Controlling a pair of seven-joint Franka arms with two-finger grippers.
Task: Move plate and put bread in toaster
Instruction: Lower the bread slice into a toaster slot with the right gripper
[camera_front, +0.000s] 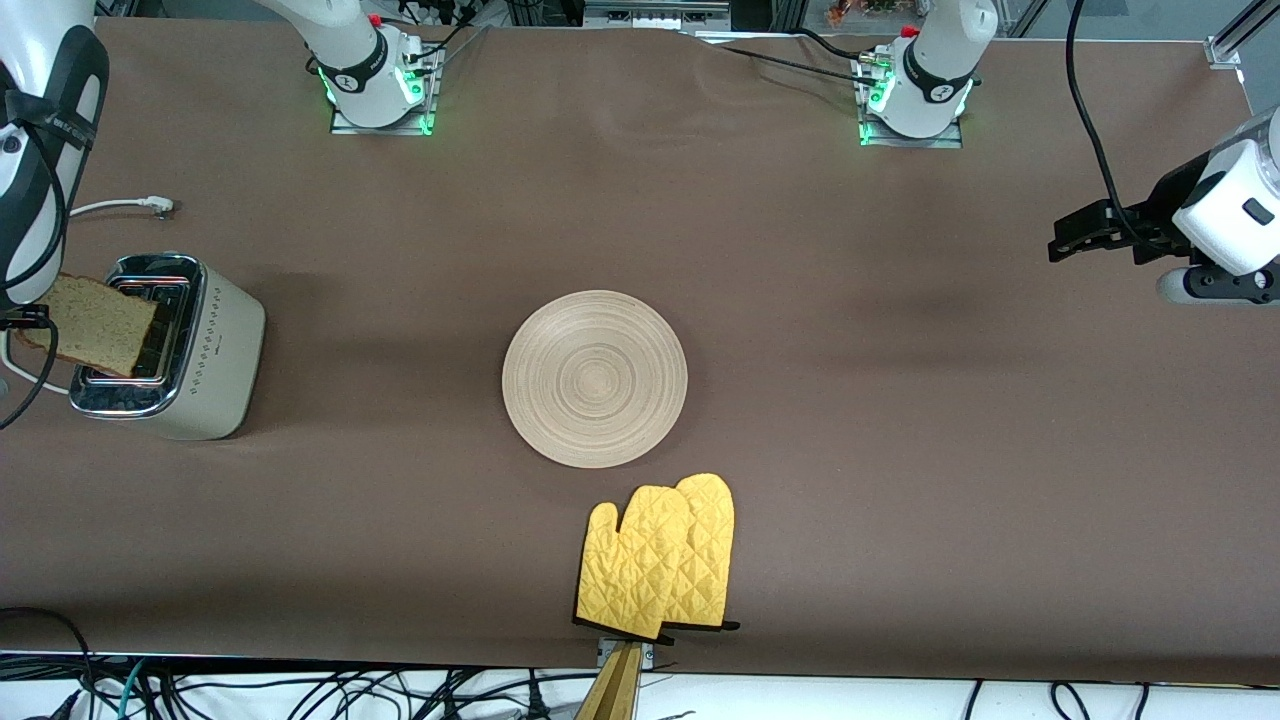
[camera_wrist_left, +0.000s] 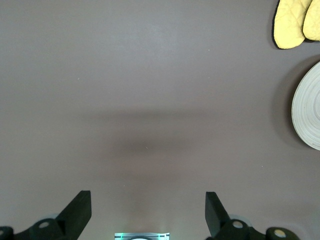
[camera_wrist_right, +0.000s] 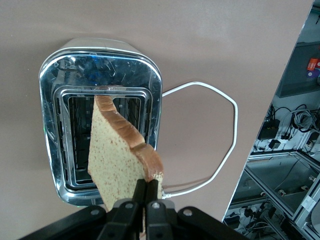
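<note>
- Front view: my right pincer (camera_front: 28, 322) hangs over the toaster (camera_front: 170, 345) at the right arm's end of the desk (camera_front: 900, 420), clamped on the bread (camera_front: 100, 322), which is tilted with its lower part at the chrome top. The plate (camera_front: 594, 378) lies flat mid-desk, well apart from both pincers, with a pair of yellow oven mitts (camera_front: 658, 556) just nearer the camera. My left pincer (camera_front: 1075, 238) waits in the air over bare desk at the left arm's end, fingers apart
- Left wrist view: my left pincer's fingers (camera_wrist_left: 80, 210) stand wide over bare desk (camera_wrist_left: 150, 75); the plate (camera_wrist_left: 309, 112) and mitts (camera_wrist_left: 295, 22) show at the edge
- Right wrist view: my right pincer (camera_wrist_right: 145, 200) pinches the bread (camera_wrist_right: 117, 155) by its crust, over the toaster (camera_wrist_right: 100, 65) slots; the white cord (camera_wrist_right: 220, 145) loops on the desk beside it
</note>
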